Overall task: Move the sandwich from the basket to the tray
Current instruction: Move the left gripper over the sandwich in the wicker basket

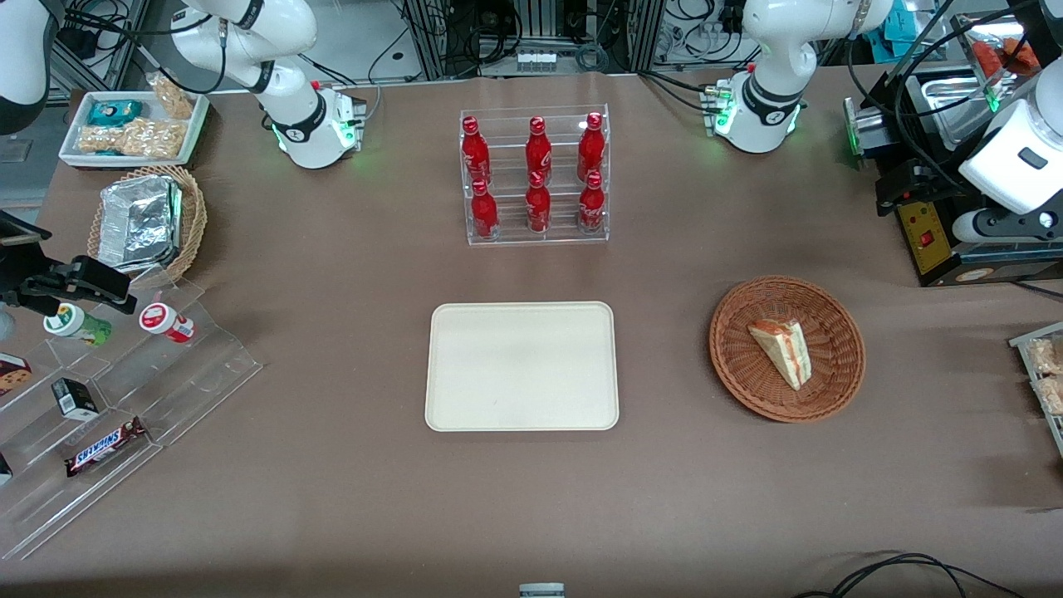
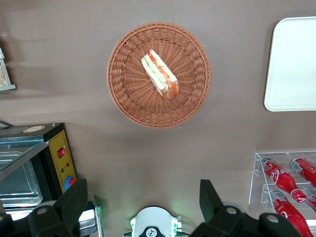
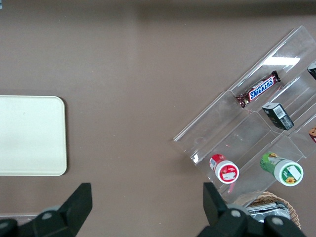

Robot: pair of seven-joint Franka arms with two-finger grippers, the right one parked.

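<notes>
My gripper [image 2: 142,197] hangs high above the table, fingers spread and empty; the sandwich [image 1: 781,351] lies tilted in the basket [image 1: 839,332], so an off-centre pinch risks squeezing out its filling.

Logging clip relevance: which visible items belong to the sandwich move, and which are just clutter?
Job: sandwich, lying in the basket; tray, bare; gripper, jaws open, high above the basket.
Clutter: bottle rack, foil container, Snickers bar.
</notes>
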